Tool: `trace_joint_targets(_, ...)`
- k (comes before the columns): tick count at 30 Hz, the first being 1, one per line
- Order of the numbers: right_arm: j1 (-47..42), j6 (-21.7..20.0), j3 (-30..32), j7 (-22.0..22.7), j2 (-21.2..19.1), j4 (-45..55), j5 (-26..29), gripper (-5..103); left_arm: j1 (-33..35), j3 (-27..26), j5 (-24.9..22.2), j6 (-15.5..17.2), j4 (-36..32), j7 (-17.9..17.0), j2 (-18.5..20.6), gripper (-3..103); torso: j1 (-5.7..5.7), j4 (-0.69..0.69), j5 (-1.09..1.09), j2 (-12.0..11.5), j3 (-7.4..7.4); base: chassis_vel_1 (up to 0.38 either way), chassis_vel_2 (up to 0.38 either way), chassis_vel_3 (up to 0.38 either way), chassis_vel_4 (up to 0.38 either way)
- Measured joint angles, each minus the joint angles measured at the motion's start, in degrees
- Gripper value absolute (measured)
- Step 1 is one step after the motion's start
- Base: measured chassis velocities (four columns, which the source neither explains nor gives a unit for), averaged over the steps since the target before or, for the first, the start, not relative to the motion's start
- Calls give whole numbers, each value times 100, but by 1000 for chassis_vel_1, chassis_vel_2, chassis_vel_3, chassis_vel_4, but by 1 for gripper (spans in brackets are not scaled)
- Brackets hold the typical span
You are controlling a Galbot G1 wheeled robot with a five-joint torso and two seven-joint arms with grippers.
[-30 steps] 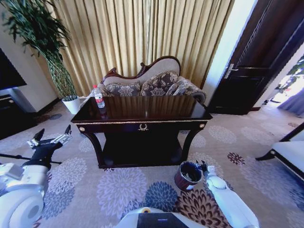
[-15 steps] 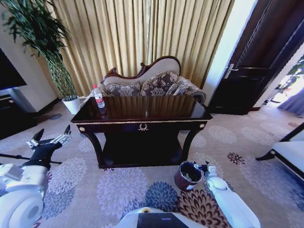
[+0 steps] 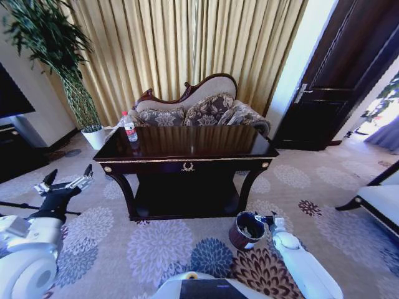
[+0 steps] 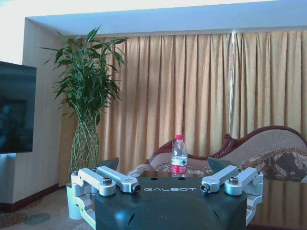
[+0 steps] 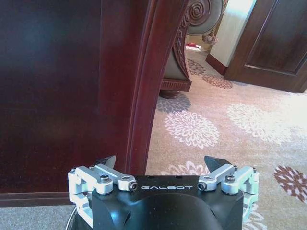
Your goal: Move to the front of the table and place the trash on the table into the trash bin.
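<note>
Wide dark-brown glossy wooden bench (image 3: 187,146) with curved legs and a gold ornament on its front rail stands square ahead on the flowered carpet (image 3: 156,249), sofa (image 3: 199,109) and gold curtains (image 3: 187,50) behind it. Small round dark maroon trash bin (image 3: 246,230) sits on the carpet by the bench's front right leg; pale scraps seem to lie inside, too small to be sure.

Clear plastic water bottle with red cap and label (image 3: 129,127) stands upright at the bench's rear left corner; left wrist view has it dead ahead (image 4: 179,154). No paper scraps visible on the bench top.

Left gripper (image 3: 64,183) hovers off the bench's left end, fingers spread wide, nothing between them (image 4: 163,167). Right gripper (image 3: 269,218) hangs just beside the bin's rim, fingers likewise wide apart and empty (image 5: 160,163).

Judgement: paper appears done; bottle is the remaining item, and the left arm is the natural one for it.
- Approach level, fingers either side of the label band, below the cap.
- Close firmly; a light bottle on a glossy top may skid or tip.
- Lift clear before swinging across to the bin.

Obstructions: potted plant in white pot (image 3: 93,137) stands near the bench's rear left corner; the bench's left edge lies between gripper and bottle.
</note>
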Motion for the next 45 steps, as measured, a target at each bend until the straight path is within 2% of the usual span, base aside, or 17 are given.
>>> trace_joint_targets(4, -44, -5, 5, 0, -65, 36, -1, 100, -8, -12, -3, 0, 0, 0, 1, 100, 0, 0, 0, 0, 0, 0, 0, 0, 0)
trace_joint_targets(8, -199, -109, 38, 2, -211, 495, 410, 100, -9, -39, -12, -1, 0, 0, 5, 100, 0, -2, 1, 0, 0, 0, 0, 0, 0)
trace_joint_targets(9, -347, -253, 84, 4, -297, 919, 791, 100, -16, -33, -12, -1, 0, -1, -4, 100, 0, 1, 0, 0, 0, 0, 0, 0, 0)
trace_joint_targets(11, -624, -367, 228, 8, -449, 1713, 1176, 100, -28, -5, -12, -1, 0, -3, -22, 100, 0, 0, 0, 0, 0, 0, 0, 0, 0)
trace_joint_targets(14, -717, -378, 299, 9, -505, 2019, 1251, 100, -33, -1, -13, 0, 0, -1, -25, 100, 0, -1, 0, 0, 0, 0, 0, 0, 0)
trace_joint_targets(16, -989, -399, 576, 26, -730, 3012, 1481, 100, -34, -62, -19, -1, 0, -2, -15, 100, 0, 1, 0, 0, 0, 0, 0, 0, 0)
trace_joint_targets(17, -989, -399, 576, 26, -730, 3012, 1481, 100, -34, -62, -19, -1, 0, -2, -15, 100, 0, 1, 0, 0, 0, 0, 0, 0, 0)
trace_joint_targets(19, -1205, -488, 989, 44, -924, 3904, 1594, 100, -36, -125, -40, -4, 0, -3, 2, 100, 0, 1, -1, 0, 0, 0, 0, 0, 0)
trace_joint_targets(20, -1205, -488, 989, 44, -924, 3904, 1594, 100, -36, -125, -40, -4, 0, -3, 2, 100, 0, 1, -1, 0, 0, 0, 0, 0, 0)
trace_joint_targets(22, -1322, -754, 1309, 169, -1029, 4821, 1705, 100, -52, -125, -44, -14, 0, 1, -11, 100, 0, -2, -2, 0, 0, 0, 0, 0, 0)
trace_joint_targets(24, -1335, -867, 1362, 270, -1055, 5082, 1757, 100, -57, -119, -43, -15, 0, 1, -16, 100, 0, 0, -1, 0, 0, 0, 0, 0, 0)
trace_joint_targets(27, -1271, -1280, 1418, 609, -1139, 5953, 1958, 100, -94, -110, -44, -17, 0, 0, -19, 100, 0, 1, -2, 0, 0, 0, 0, 0, 0)
trace_joint_targets(35, -1166, -1643, 1383, 755, -1118, 6337, 2022, 100, -116, -105, -44, -3, 0, -12, -15, 100, 0, 0, 1, 0, 0, 0, 0, 0, 0)
trace_joint_targets(45, -1154, -1762, 1403, 756, -1056, 6520, 2128, 100, -135, -93, -48, 73, -1, -34, 30, 100, 0, 0, 0, 0, 0, 0, 0, 0, 0)
